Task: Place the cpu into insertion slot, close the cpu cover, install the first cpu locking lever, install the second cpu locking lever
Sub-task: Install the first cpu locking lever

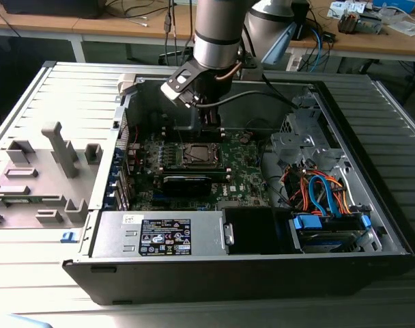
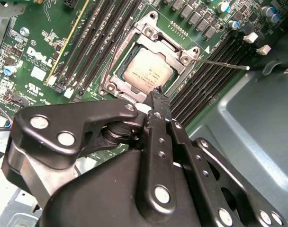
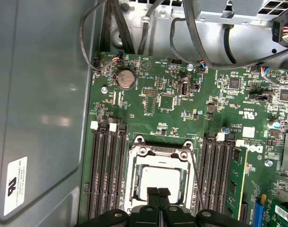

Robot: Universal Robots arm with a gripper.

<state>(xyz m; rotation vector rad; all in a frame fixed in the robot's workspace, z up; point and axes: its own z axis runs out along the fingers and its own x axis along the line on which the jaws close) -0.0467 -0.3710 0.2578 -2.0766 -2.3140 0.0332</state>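
Matt, smooth silver-grey metal top: cpu [image 2: 148, 72]. Shiny silvery metal: cpu cover [image 2: 181, 64]. Black satin finish, bright metal rivets: gripper [image 2: 157, 96]. Glossy green lacquer: motherboard [image 3: 167, 118]. Dull grey sheet metal: case wall [image 3: 40, 94].

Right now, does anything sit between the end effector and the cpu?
Nothing visible does. The shut end effector hangs close above the edge of the cpu. The cpu cover lies flat around it, covering just the rim, and the metal top shows bare through the cover's window.
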